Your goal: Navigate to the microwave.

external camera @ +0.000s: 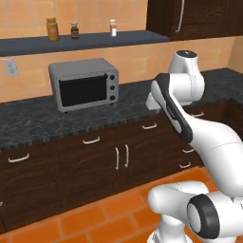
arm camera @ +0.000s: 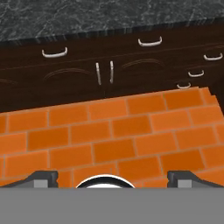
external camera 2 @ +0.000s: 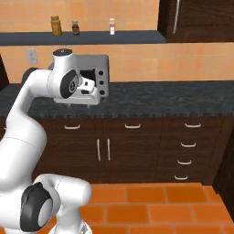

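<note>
Where the microwave stands cannot be told from these views. Upper left of centre in the left base view, a small silver oven (external camera: 84,85) with a black glass door and three round knobs down its right side sits on the dark speckled tabletop (external camera: 28,123); no writing on it can be read. Above it, a dark shelf (external camera: 85,42) carries an amber jar (external camera: 52,29), a small dark jar (external camera: 74,31) and a white bottle (external camera: 113,27), their labels too small to read. Below the tabletop are dark wood cabinets (external camera: 71,166) with silver handles. In the hand view, the tool (arm camera: 113,177) is spread wide and holds nothing above the orange tile floor (arm camera: 113,131).
</note>
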You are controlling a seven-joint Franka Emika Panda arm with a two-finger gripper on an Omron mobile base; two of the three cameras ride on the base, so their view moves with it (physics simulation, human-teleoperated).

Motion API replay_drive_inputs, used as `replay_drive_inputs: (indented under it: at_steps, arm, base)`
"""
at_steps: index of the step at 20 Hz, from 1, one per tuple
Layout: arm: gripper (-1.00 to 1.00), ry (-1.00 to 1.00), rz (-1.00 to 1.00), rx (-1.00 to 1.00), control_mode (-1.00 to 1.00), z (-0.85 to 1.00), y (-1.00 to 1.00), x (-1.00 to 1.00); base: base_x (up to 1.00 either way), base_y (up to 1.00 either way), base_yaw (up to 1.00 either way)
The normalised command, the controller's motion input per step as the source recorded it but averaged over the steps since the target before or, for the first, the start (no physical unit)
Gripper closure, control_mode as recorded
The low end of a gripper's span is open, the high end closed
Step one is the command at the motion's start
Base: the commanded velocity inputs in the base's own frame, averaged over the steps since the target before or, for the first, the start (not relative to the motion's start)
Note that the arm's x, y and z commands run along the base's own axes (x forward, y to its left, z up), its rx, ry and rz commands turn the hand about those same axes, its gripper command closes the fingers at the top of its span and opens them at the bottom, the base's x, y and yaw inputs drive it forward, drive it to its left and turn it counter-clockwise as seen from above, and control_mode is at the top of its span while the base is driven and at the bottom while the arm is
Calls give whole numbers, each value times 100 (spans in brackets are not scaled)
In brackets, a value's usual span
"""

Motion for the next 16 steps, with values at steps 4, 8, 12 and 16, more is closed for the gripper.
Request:
replay_drive_inputs:
  at_steps: [4, 8, 12, 16]
  arm:
    - [-100, 0, 0, 0, 100, 0, 0, 0]
    - [-100, 0, 0, 0, 100, 0, 0, 0]
    - [-100, 0, 0, 0, 100, 0, 0, 0]
    - [-100, 0, 0, 0, 100, 0, 0, 0]
  base:
    - [2, 100, 0]
    - [6, 100, 0]
    - [0, 100, 0]
    - [0, 100, 0]
